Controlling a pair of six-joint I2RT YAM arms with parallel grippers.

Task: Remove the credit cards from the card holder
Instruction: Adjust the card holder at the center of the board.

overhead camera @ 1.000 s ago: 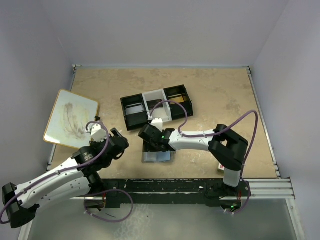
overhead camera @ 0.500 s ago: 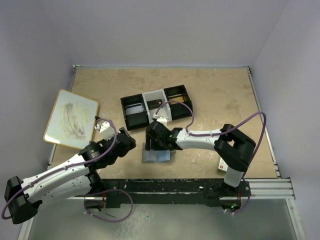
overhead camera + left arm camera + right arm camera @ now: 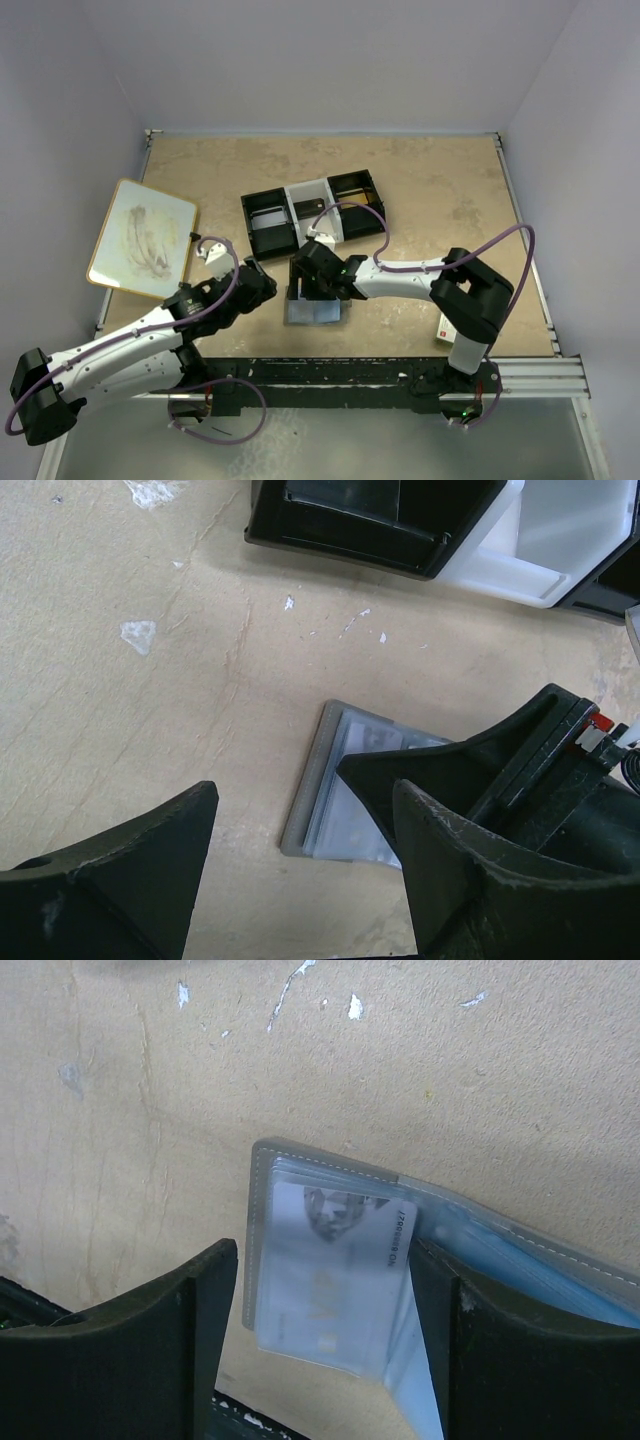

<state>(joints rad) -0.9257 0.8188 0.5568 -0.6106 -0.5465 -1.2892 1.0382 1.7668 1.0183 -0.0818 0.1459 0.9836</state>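
The grey card holder (image 3: 313, 311) lies open on the table near the front edge. In the right wrist view, the card holder (image 3: 262, 1200) shows a pale card (image 3: 335, 1280) inside a clear sleeve, lifted off the blue-grey inner face. My right gripper (image 3: 305, 286) is open right over the holder; in its own view the right gripper (image 3: 322, 1265) has one finger on each side of the sleeve. My left gripper (image 3: 262, 287) is open and empty just left of the holder. In its own view the left gripper (image 3: 302, 815) faces the card holder's (image 3: 325, 770) left edge.
A black-and-white three-compartment tray (image 3: 312, 213) stands behind the holder and shows in the left wrist view (image 3: 380, 520). A whiteboard (image 3: 142, 237) lies at the left. A white-and-red small box (image 3: 443, 329) sits by the right arm's base.
My left gripper has moved right, closer to the card holder. My right gripper stayed over the holder.
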